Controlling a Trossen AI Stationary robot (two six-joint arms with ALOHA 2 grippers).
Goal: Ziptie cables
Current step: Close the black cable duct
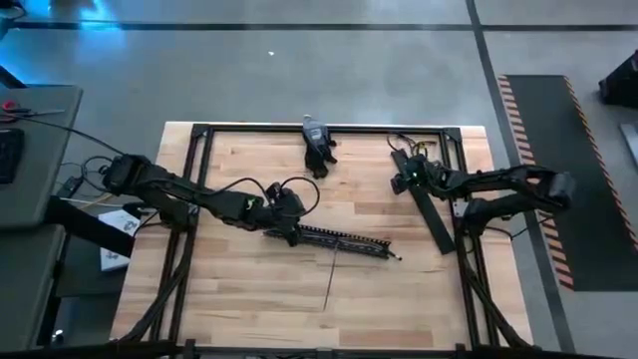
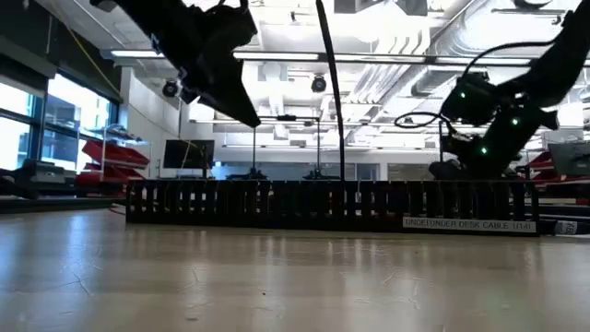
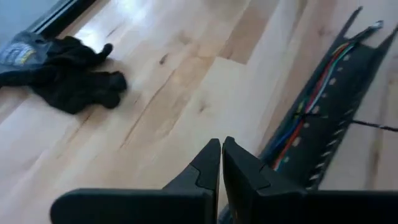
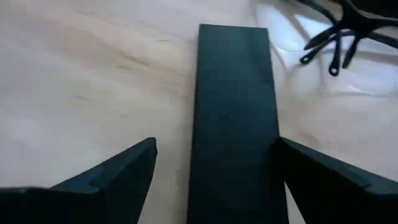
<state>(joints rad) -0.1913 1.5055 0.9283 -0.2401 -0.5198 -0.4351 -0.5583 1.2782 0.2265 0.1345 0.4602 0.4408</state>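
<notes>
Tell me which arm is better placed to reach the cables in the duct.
Left. The left gripper hovers at the duct's end, fingers shut, with the cables lying inside it. The right gripper is open, straddling the flat black lid strip away from them.

Low view. A long black comb-edged duct (image 2: 332, 205) spans the frame's middle on the wooden table (image 2: 277, 286), a white label at its lower right. A thin dark strip (image 2: 334, 83) rises above it. Left gripper (image 2: 241, 103) at upper left, right arm (image 2: 498, 115) at upper right.
</notes>
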